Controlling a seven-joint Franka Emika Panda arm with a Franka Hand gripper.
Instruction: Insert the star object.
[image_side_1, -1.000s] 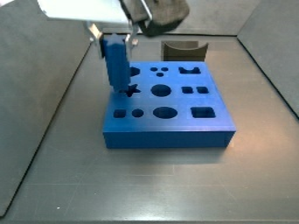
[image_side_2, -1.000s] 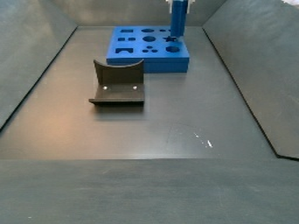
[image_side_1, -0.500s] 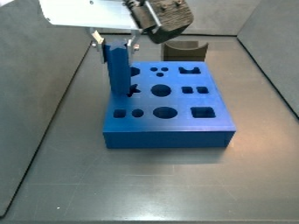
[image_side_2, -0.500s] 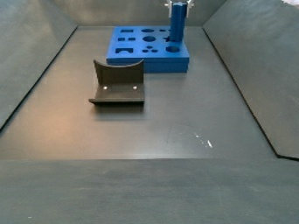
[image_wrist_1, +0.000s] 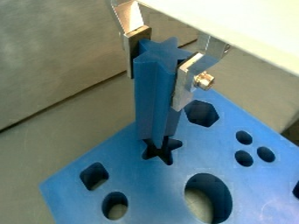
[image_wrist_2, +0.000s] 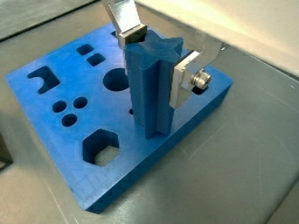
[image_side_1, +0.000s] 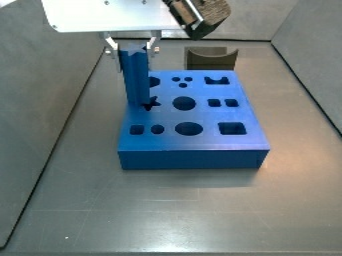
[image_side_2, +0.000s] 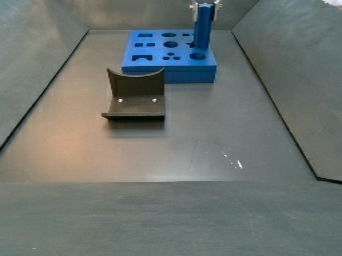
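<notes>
- Counting: one star object, one blue block, one dark grey curved piece.
- Peg stands upright, long axis vertical, foot at the edge of the block's star hole.
- Slim, blue, star-topped.
- Gripper above the block; fingers flank the peg's top, contact unclear.

- The star object's foot is at the edge of the star-shaped hole of the block, not down in it, so its lower end is in sight.
- In both wrist views the gripper is cut off above its fingers.
- In a side view the gripper runs off the picture's top edge; whether its pads touch the peg is too small to tell.
- The block's corners are cropped in a wrist view.
</notes>
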